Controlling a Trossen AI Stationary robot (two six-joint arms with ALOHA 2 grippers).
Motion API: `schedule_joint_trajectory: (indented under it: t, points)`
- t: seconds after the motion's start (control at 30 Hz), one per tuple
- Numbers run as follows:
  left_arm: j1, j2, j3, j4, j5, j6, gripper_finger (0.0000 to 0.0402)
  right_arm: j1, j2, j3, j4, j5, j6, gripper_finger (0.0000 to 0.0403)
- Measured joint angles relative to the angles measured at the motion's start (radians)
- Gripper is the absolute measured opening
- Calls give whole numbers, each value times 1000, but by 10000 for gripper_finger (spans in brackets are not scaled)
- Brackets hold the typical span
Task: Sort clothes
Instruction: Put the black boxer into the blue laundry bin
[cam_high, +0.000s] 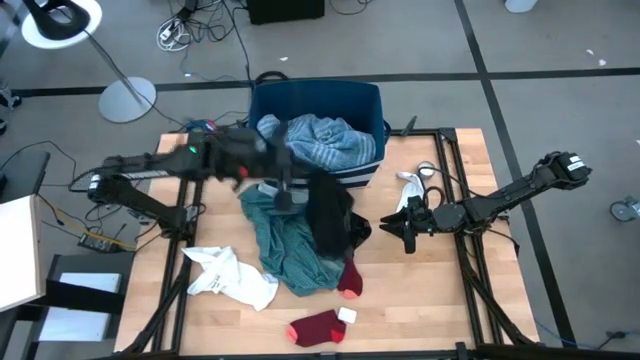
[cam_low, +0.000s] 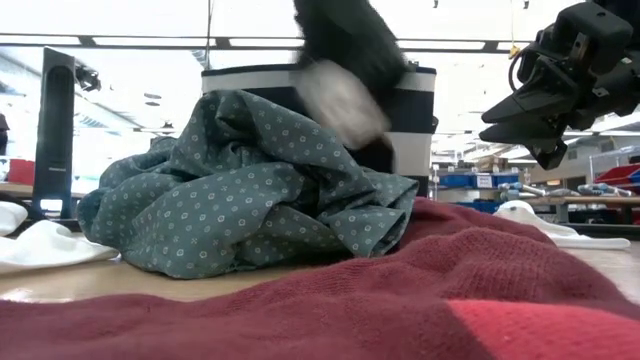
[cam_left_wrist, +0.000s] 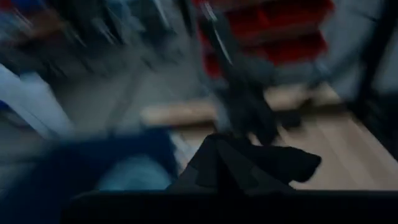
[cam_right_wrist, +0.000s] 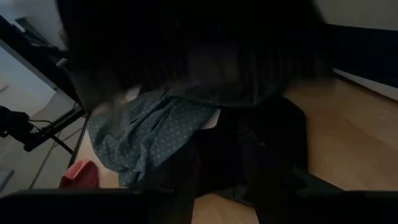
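Observation:
My left gripper (cam_high: 285, 192) is shut on a black garment (cam_high: 332, 215) at the table's middle, just in front of the navy bin (cam_high: 262, 100). The bin holds light blue striped cloth (cam_high: 320, 140). A teal patterned garment (cam_high: 288, 245) lies crumpled on the table beside and under the black one. A white garment (cam_high: 232, 275) lies at the near left, two red socks (cam_high: 318, 328) at the near edge. My right gripper (cam_high: 405, 228) is open and empty, right of the black garment. Another white cloth (cam_high: 412, 180) lies behind it. My left gripper holds the black garment by a bunched upper part (cam_high: 300, 190) from above. Blur hides the fingers, so I cannot tell how many layers they hold. The garment hangs raised (cam_low: 345, 40) over the teal garment (cam_low: 250, 180), and its lower end (cam_right_wrist: 261, 155) is clear of the table.
The bin stands at the table's far edge, middle. Black frame rails (cam_high: 455, 200) run along the table's right side and more run along the left. Bare wood (cam_high: 420, 300) shows at the near right. Cables and a lamp base (cam_high: 127, 98) lie on the floor beyond.

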Motion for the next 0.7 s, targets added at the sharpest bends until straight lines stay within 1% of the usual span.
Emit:
schedule_joint_trajectory:
  t: [0.17, 0.3, 0.4, 0.53, 0.63, 0.7]
  points:
    - [120, 15, 213, 14, -31, 109, 0, 0, 0, 0, -6, 10, 1, 128]
    - [239, 31, 324, 78, -32, 116, 0, 0, 0, 0, -12, 32, 3, 128]
    - [323, 43, 365, 124, -18, 116, 0, 2, 4, 0, -15, 31, 29, 128]
    - [406, 51, 374, 141, 2, 111, 0, 9, 31, 0, -18, 31, 45, 128]
    - [432, 52, 359, 119, -1, 91, 0, 12, 64, 0, -11, 32, 46, 128]
    - [437, 53, 342, 63, -2, 37, 0, 12, 85, 0, -12, 33, 46, 128]
